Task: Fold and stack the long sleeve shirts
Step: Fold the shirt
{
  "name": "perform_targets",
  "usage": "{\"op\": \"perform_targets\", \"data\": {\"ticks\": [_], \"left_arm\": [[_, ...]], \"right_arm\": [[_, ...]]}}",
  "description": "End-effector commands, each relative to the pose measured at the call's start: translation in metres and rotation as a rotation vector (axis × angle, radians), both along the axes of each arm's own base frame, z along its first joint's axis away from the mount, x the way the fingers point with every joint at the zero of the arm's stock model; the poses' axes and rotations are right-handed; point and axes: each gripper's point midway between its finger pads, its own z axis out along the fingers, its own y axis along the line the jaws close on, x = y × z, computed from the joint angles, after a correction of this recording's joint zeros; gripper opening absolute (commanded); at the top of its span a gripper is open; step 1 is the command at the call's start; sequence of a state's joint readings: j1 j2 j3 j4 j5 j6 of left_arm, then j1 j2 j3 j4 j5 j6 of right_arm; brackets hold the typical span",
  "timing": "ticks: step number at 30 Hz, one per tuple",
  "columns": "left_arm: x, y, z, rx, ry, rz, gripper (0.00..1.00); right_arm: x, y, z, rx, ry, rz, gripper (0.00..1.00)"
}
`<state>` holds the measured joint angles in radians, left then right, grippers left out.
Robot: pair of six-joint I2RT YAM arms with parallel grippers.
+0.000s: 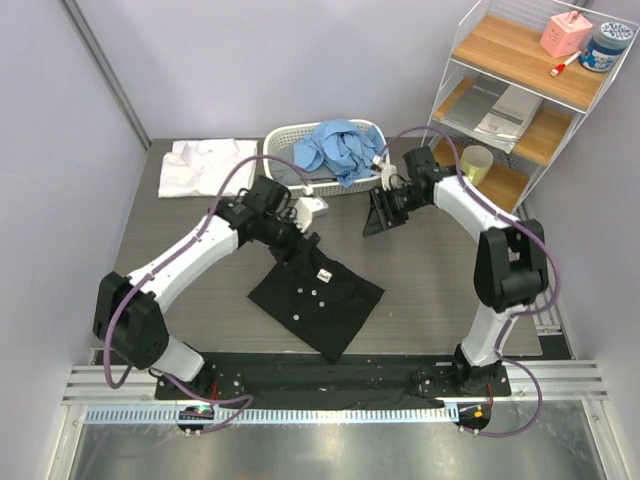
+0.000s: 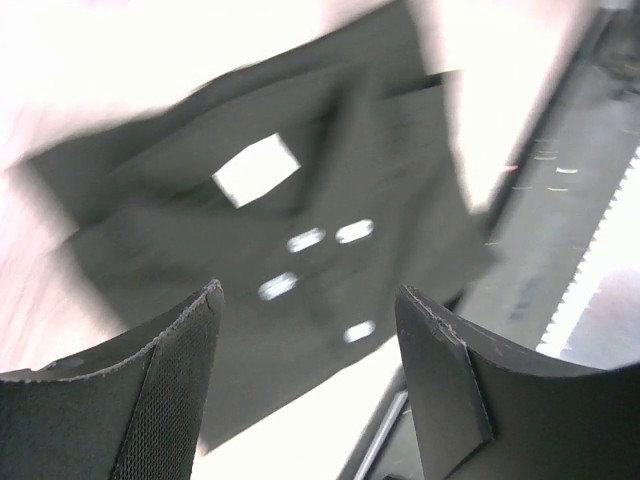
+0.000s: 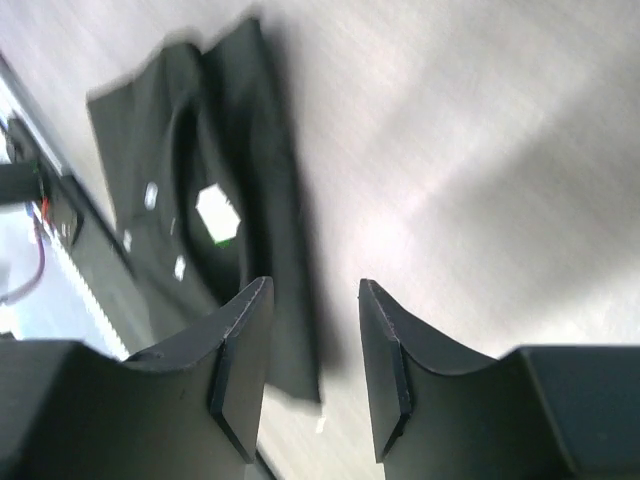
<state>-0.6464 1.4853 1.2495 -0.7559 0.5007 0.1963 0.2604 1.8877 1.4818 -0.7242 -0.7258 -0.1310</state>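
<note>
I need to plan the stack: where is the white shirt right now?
In the top view, the white shirt lies on the table's far left corner, just left of the white basket holding the light blue shirt.

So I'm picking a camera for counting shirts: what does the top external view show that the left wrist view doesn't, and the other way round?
Only top external: the white shirt far left, the light blue shirt in the basket, the shelf. Only left wrist: the open fingers of the left end effector up close. Both: the black shirt with its white buttons and label.
</note>
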Motion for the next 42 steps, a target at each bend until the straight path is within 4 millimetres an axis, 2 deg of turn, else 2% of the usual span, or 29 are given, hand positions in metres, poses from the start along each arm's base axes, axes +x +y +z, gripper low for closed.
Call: {"op": "perform_targets", "data": {"ticks": [1, 2, 4, 5, 8, 10, 12, 13, 15, 19, 20, 21, 23, 24, 26, 27, 28, 30, 34, 39, 42], "left_arm": [[0.015, 0.049, -0.044, 0.112, 0.119, 0.058, 0.69], [0.019, 0.052, -0.050, 0.127, 0.103, 0.037, 0.69], [0.020, 0.058, -0.067, 0.173, 0.111, 0.033, 0.67], [0.022, 0.059, -0.072, 0.181, 0.106, 0.036, 0.67], [0.009, 0.064, -0.095, 0.208, 0.173, 0.043, 0.62], [-0.008, 0.066, -0.108, 0.215, 0.239, 0.038, 0.59], [-0.020, 0.065, -0.114, 0.221, 0.269, 0.026, 0.59], [-0.032, 0.065, -0.121, 0.239, 0.291, 0.012, 0.59], [-0.047, 0.055, -0.122, 0.224, 0.321, -0.017, 0.58], [-0.067, 0.028, -0.115, 0.189, 0.375, -0.060, 0.55], [-0.067, 0.019, -0.108, 0.166, 0.386, -0.072, 0.56], [-0.074, 0.011, -0.101, 0.122, 0.432, -0.100, 0.56], [-0.068, 0.007, -0.086, 0.085, 0.433, -0.080, 0.58], [-0.057, 0.010, -0.069, 0.023, 0.413, -0.052, 0.59], [-0.036, 0.017, -0.047, -0.040, 0.360, 0.000, 0.63], [-0.020, 0.030, -0.034, -0.071, 0.316, 0.059, 0.66], [-0.013, 0.036, -0.029, -0.078, 0.295, 0.081, 0.67], [0.004, 0.050, -0.024, -0.073, 0.238, 0.120, 0.69], [0.016, 0.070, -0.039, -0.032, 0.245, 0.170, 0.70], [0.034, 0.094, -0.066, 0.022, 0.279, 0.220, 0.69], [0.038, 0.103, -0.077, 0.046, 0.305, 0.234, 0.66]], "right_arm": [[-0.082, -0.011, -0.004, -0.059, 0.119, 0.100, 0.45], [-0.101, -0.015, -0.015, -0.071, 0.171, 0.107, 0.45], [-0.117, -0.017, -0.021, -0.077, 0.193, 0.120, 0.42], [-0.132, -0.018, -0.033, -0.092, 0.231, 0.133, 0.40], [-0.146, -0.021, -0.057, -0.116, 0.275, 0.140, 0.36], [-0.138, -0.021, -0.077, -0.138, 0.299, 0.124, 0.30], [-0.122, -0.020, -0.087, -0.165, 0.271, 0.119, 0.26], [-0.115, -0.020, -0.091, -0.179, 0.257, 0.111, 0.25], [-0.093, -0.020, -0.102, -0.220, 0.219, 0.093, 0.24], [-0.050, -0.012, -0.109, -0.244, 0.162, 0.074, 0.18], [-0.034, -0.007, -0.104, -0.242, 0.139, 0.068, 0.18], [-0.028, -0.006, -0.101, -0.246, 0.125, 0.078, 0.19], [-0.019, -0.007, -0.083, -0.232, 0.113, 0.083, 0.21], [-0.019, -0.006, -0.065, -0.207, 0.086, 0.090, 0.25], [-0.021, -0.017, -0.044, -0.180, 0.061, 0.085, 0.31], [-0.023, -0.018, -0.023, -0.148, 0.018, 0.088, 0.37], [-0.024, -0.028, -0.017, -0.144, 0.001, 0.075, 0.39], [-0.027, -0.033, 0.001, -0.128, -0.050, 0.076, 0.44], [-0.049, -0.025, 0.007, -0.049, -0.030, 0.122, 0.56], [-0.062, -0.012, -0.014, -0.061, 0.021, 0.167, 0.60], [-0.067, -0.008, -0.029, -0.092, 0.034, 0.188, 0.61]]}}
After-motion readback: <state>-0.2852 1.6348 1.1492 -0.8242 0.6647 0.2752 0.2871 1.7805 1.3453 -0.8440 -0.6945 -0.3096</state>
